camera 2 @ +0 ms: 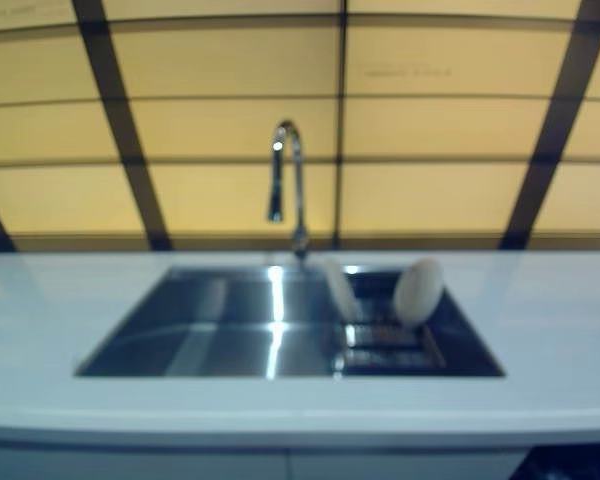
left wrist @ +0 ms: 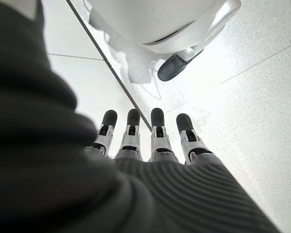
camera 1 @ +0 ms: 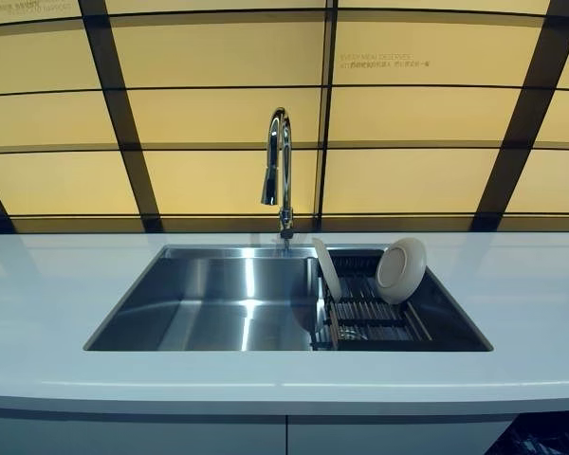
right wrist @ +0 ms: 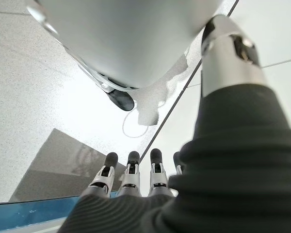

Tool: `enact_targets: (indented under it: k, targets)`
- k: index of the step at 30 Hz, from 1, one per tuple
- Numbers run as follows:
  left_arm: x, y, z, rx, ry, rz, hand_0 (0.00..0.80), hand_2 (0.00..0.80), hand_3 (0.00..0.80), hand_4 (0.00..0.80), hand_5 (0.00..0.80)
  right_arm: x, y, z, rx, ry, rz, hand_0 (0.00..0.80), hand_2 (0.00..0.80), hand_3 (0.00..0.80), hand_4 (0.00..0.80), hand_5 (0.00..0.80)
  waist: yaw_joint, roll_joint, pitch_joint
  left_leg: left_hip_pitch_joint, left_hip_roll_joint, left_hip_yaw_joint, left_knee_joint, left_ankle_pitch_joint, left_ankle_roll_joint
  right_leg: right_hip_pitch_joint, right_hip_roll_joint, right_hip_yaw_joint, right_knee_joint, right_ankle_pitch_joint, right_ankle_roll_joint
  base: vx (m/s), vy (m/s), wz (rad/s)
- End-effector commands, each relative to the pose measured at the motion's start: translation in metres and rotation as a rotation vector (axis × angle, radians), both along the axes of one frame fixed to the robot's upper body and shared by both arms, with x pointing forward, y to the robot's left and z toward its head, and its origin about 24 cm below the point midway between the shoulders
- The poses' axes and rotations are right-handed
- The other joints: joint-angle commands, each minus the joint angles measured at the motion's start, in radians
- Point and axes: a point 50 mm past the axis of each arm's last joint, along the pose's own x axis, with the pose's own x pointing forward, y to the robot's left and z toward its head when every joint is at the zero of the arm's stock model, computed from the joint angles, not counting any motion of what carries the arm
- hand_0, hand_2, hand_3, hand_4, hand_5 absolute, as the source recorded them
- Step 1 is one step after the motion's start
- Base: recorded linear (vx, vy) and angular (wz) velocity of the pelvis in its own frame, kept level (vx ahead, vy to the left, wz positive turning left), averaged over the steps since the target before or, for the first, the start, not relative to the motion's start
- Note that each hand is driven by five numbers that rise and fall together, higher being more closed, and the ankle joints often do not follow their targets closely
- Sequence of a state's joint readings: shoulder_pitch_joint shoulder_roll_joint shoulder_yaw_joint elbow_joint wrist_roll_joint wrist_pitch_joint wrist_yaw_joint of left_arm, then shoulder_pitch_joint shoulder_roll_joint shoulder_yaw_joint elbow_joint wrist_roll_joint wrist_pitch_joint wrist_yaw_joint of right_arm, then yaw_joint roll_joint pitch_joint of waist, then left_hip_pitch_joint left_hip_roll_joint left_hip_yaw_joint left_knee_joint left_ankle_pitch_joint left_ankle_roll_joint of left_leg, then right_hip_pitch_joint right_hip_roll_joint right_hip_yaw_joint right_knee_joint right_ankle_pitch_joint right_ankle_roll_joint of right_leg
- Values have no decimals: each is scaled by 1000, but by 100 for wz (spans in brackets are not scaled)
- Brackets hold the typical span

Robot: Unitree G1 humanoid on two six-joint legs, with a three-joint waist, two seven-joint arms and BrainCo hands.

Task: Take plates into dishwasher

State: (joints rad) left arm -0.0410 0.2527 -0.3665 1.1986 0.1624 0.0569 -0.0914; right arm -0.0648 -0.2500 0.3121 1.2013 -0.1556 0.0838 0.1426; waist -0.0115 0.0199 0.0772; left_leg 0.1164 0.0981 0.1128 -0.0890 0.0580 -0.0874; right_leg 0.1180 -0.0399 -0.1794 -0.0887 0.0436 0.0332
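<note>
Two white plates stand on edge in a dark rack (camera 1: 370, 318) in the right half of the steel sink (camera 1: 209, 303). The round one (camera 1: 401, 269) leans at the rack's right; a thinner one (camera 1: 326, 268) shows edge-on at its left. Neither hand appears in the eye views. My left hand (left wrist: 153, 141) shows only in its wrist view, hanging over the pale floor with straight fingers and holding nothing. My right hand (right wrist: 131, 179) hangs the same way, fingers straight and empty.
A chrome tap (camera 1: 279, 171) rises behind the sink's middle. The white counter (camera 1: 57, 294) runs to both sides and across the front edge. A yellow panelled wall with dark bars stands behind. A dark rack (camera 1: 550, 438) shows below the counter at lower right.
</note>
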Motion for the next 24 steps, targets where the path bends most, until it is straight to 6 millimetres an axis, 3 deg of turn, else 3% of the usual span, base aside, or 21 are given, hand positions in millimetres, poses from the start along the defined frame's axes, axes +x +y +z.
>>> enact_targets:
  k: [1,18,24]
  targets:
    - [18,-3,3,-10,-23,-10,0,0,0,0,0,3,3,-1,-21,31,71,0,0,0,0,0,-6,-45,37,26,-82,24,2,-99,83,16,-37,12,8,-24,72,0,0,0]
    - [18,-3,3,-8,-24,-14,0,0,0,0,0,0,3,-2,-14,42,4,0,0,0,0,0,-10,-47,42,27,-81,26,2,-100,82,15,-37,13,9,-24,72,0,0,0]
    - [18,0,4,-8,-34,3,0,0,0,0,0,-20,-5,-5,-36,116,-104,0,0,0,0,0,-25,-50,55,23,-78,42,2,-100,84,3,-36,24,11,-20,75,-11,6,-5]
